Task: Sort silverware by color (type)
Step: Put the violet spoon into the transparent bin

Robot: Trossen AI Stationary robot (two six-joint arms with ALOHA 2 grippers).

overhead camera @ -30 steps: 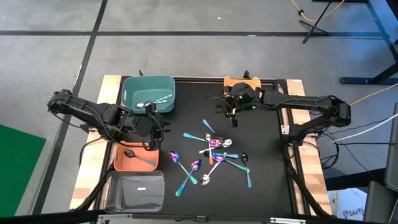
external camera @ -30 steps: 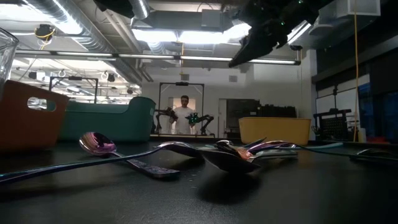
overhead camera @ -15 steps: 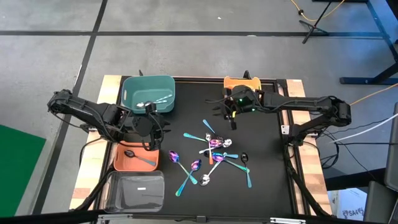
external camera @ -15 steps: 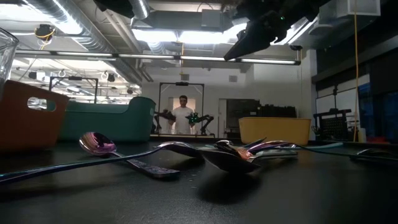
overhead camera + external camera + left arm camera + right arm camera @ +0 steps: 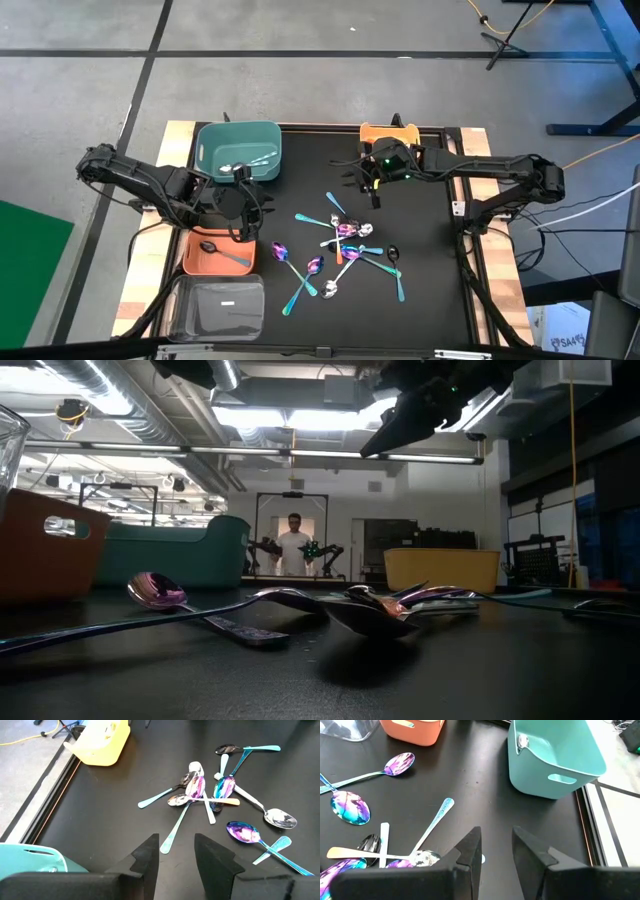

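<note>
1. Left gripper [image 5: 176, 854]: fingers parted, empty, beside orange bin [image 5: 215, 256].
2. Right gripper [image 5: 495, 851]: parted, empty, near yellow bin [image 5: 388, 131], partly hidden.
3. Spoons [image 5: 345, 245]: overlapping pile mid-mat; some in teal bin [image 5: 238, 150].

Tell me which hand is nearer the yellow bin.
Right. The right hand hovers just in front of the yellow bin at the table's far edge. The left hand sits across the table, between the teal bin and orange bin.

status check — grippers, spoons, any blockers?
Left gripper open, empty, by the orange bin. Right gripper open, empty, above the spoon pile. Most spoons unsorted mid-table. Nothing in the way.
</note>
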